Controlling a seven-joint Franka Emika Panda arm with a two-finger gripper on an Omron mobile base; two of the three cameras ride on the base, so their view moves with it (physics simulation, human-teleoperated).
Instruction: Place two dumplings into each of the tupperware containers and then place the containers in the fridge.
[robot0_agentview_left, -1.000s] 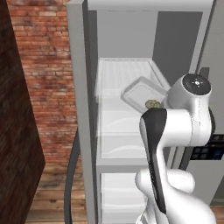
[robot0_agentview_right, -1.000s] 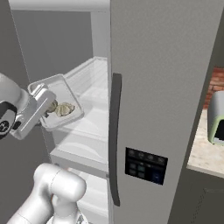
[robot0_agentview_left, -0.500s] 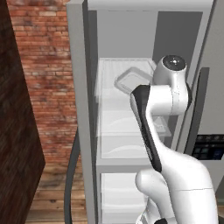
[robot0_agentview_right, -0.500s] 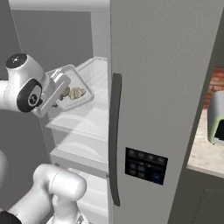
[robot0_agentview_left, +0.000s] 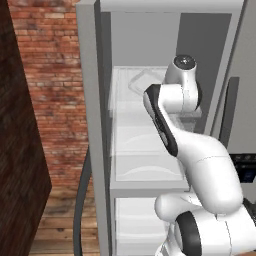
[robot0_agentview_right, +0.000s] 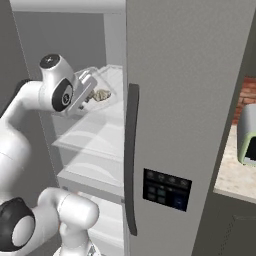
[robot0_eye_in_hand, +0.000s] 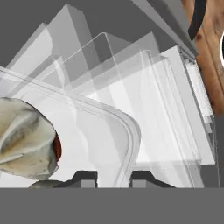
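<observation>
Base views flank arm, share open fridge (robot0_agentview_left: 150, 150); hand view close

A red brick wall (robot0_agentview_left: 55, 75) is standing at the left, with a dark panel (robot0_agentview_left: 20, 150) lying nearer against it. Wooden plank flooring (robot0_agentview_left: 60, 220) is running below. At the right, a pale speckled counter (robot0_agentview_right: 235, 175) is carrying a green-and-white appliance (robot0_agentview_right: 247, 135).
</observation>
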